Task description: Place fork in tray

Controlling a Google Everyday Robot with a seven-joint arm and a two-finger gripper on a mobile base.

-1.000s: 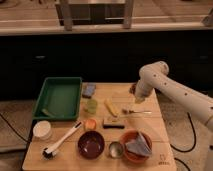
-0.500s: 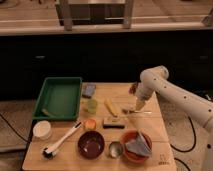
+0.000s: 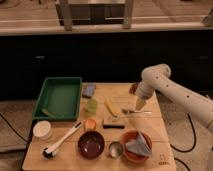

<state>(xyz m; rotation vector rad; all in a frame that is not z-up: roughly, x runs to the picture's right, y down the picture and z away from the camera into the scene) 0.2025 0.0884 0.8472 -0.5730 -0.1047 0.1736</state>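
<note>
The thin silvery fork (image 3: 136,112) lies on the wooden table at the right, pointing left-right. My gripper (image 3: 139,105) hangs at the end of the white arm directly above the fork, its tip well above it. The large green tray (image 3: 59,97) stands at the table's back left, well apart from the fork, with a small yellowish item in its near corner.
A yellow stick-like object (image 3: 112,106), a green cup (image 3: 90,105), a blue-grey block (image 3: 89,90), a dark block (image 3: 113,122), an orange cup (image 3: 90,124), a white-handled brush (image 3: 62,141), a white bowl (image 3: 42,130), two reddish-brown bowls (image 3: 91,144) and a metal cup (image 3: 116,149) share the table.
My arm has hardly moved, the gripper staying well above the fork. The objects on the table have not moved.
</note>
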